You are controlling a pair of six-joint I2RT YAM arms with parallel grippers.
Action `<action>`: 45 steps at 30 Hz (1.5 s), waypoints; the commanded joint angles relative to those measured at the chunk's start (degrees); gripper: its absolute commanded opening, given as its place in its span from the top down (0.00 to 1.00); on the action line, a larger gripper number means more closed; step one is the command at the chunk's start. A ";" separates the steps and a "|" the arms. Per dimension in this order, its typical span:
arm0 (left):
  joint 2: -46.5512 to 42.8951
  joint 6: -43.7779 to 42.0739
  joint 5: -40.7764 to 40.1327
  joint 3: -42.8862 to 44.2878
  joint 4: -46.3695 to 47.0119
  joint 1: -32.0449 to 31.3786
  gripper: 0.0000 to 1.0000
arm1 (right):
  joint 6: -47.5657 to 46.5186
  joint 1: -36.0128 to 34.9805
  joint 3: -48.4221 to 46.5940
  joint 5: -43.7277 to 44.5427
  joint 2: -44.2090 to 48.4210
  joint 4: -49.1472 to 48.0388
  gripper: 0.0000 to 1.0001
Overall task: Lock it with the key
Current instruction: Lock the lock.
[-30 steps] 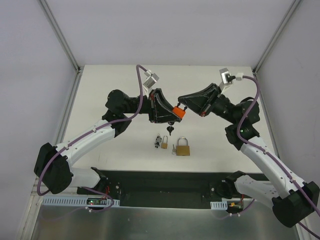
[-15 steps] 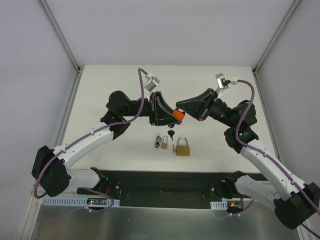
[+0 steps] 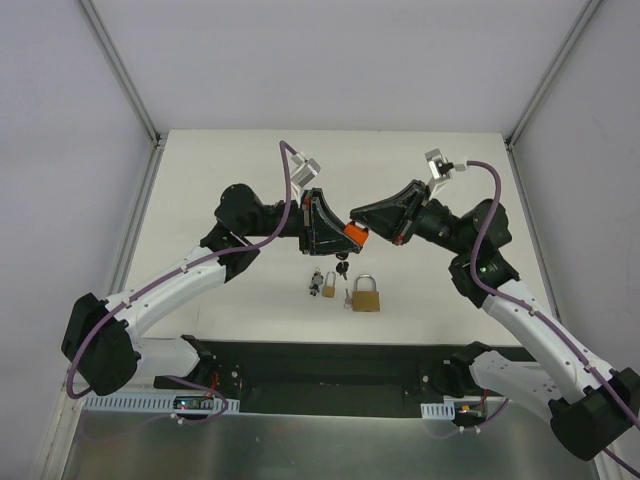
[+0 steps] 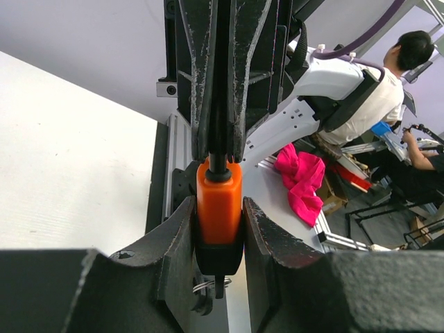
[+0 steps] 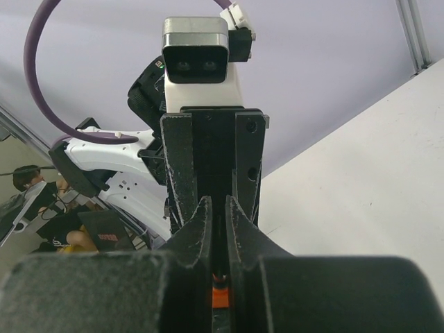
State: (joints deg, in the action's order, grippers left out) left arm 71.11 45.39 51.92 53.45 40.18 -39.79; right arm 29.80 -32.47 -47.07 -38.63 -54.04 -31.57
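Note:
An orange padlock (image 3: pixel 352 235) with a black base hangs above the table's middle, and my left gripper (image 3: pixel 345 238) is shut on its body (image 4: pixel 219 202). A key (image 4: pixel 218 283) on a wire ring sticks out of the lock's underside, and black-headed keys (image 3: pixel 342 266) dangle below it. My right gripper (image 3: pixel 363 223) meets the lock from the right, its fingers (image 5: pixel 205 220) pressed together on the dark shackle (image 4: pixel 217 164). A sliver of the orange body (image 5: pixel 220 296) shows under them.
On the table below the grippers lie a brass padlock (image 3: pixel 366 295) and, to its left, a small padlock with keys (image 3: pixel 322 283). A black strip (image 3: pixel 330 368) runs along the near edge between the arm bases.
Both grippers have shifted slightly down and towards the near edge with the orange padlock between them. The right wrist has moved down, and the hanging keys have sunk lower.

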 commanded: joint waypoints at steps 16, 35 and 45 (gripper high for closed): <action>-2.65 -1.88 -16.76 7.80 15.80 2.70 1.00 | -4.22 -3.65 6.37 -12.96 -0.63 14.34 0.99; 1.48 4.18 -11.94 13.34 27.04 5.86 1.00 | -9.41 -6.29 12.96 -13.84 -1.33 17.26 0.99; 3.25 8.84 -8.15 14.85 31.98 5.86 1.00 | -2.30 -6.38 12.19 -13.23 -4.32 6.79 0.99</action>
State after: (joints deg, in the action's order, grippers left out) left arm 77.14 50.59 60.29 58.19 47.40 -34.74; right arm 25.04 -33.95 -39.59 -33.41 -53.71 -42.59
